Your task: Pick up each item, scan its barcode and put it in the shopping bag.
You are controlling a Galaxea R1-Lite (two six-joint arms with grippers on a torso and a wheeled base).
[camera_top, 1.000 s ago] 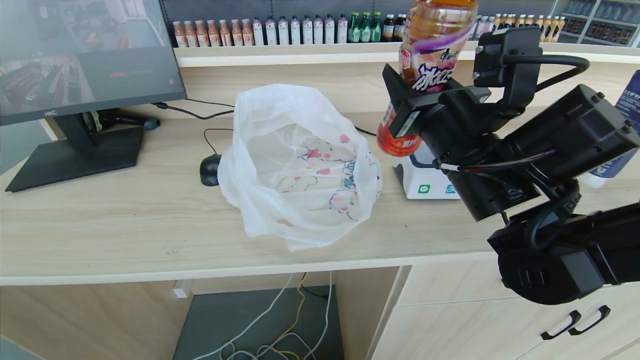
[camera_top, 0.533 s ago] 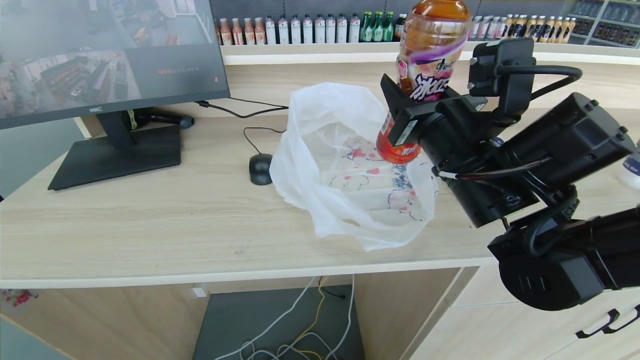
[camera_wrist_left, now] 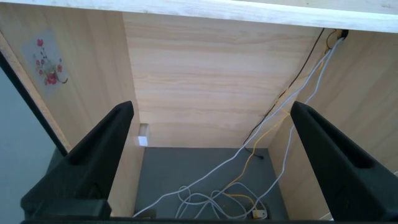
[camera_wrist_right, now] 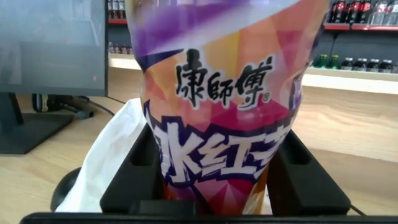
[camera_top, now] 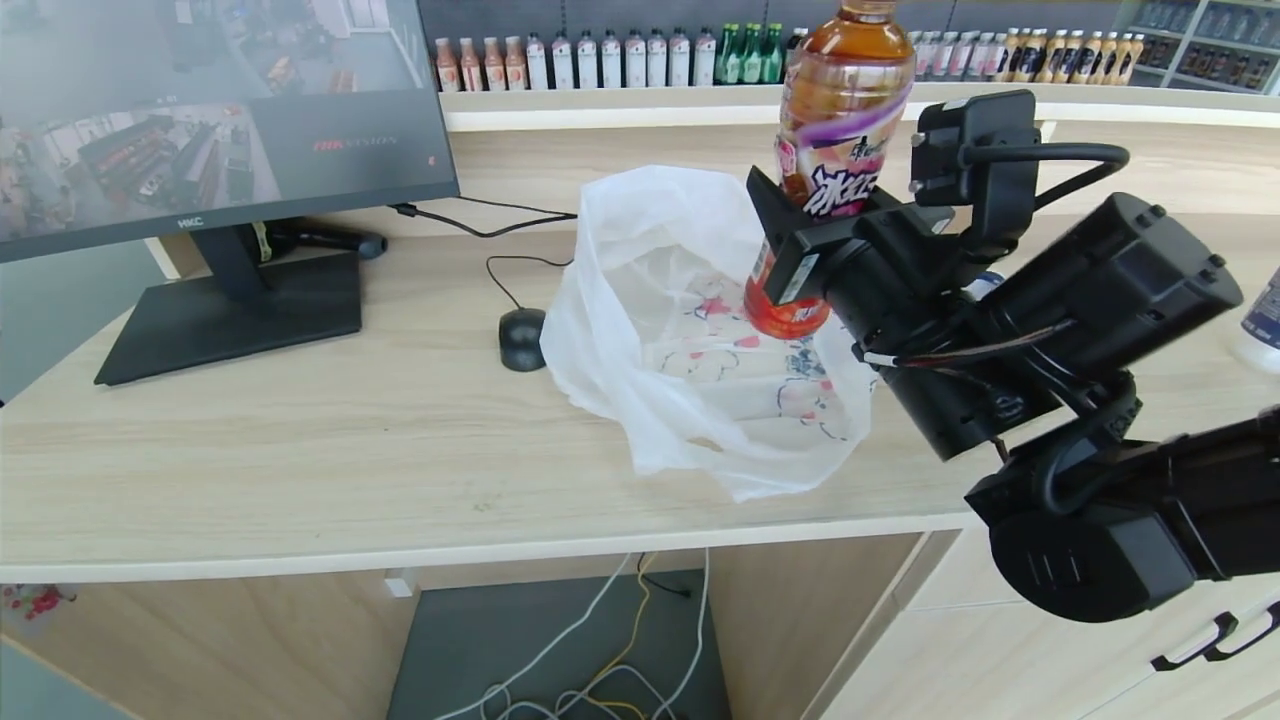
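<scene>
Right gripper (camera_top: pixel 800 238): I see its two fingers clamped on the lower body of one bottle (camera_top: pixel 840 110), one finger on the far side and one on the near side. In the right wrist view the same gripper (camera_wrist_right: pixel 217 190) has a black finger pressed against each flank of the bottle (camera_wrist_right: pixel 224 93). The bottle holds amber drink, wears a purple and pink label, and stands nearly upright with its cap at the top. Its base sits at the right rim of the mouth of one white plastic bag (camera_top: pixel 680 340). I cannot tell whether base and plastic touch. The bag stands open on the wooden counter (camera_top: pixel 300 440), and the wrist view shows its edge (camera_wrist_right: pixel 102 162) left of the fingers.

Left gripper (camera_wrist_left: pixel 214 162): two fingers spread wide with nothing between them. It hangs below the counter top and faces the recess under the desk.

Other items on the counter:
- One black mouse (camera_top: pixel 522 338), just left of the bag.
- One monitor (camera_top: pixel 200 110), far left.
- One white container (camera_top: pixel 1262 325), cut off at the right edge.

Elsewhere:
- Several loose cables (camera_wrist_left: pixel 249 155) in the recess.
- One flower sticker (camera_wrist_left: pixel 46 59) on the side panel.
- One row of shelf bottles (camera_top: pixel 600 58) along the far wall, too crowded to count.
- Two drawer handles (camera_top: pixel 1200 640), near right.
</scene>
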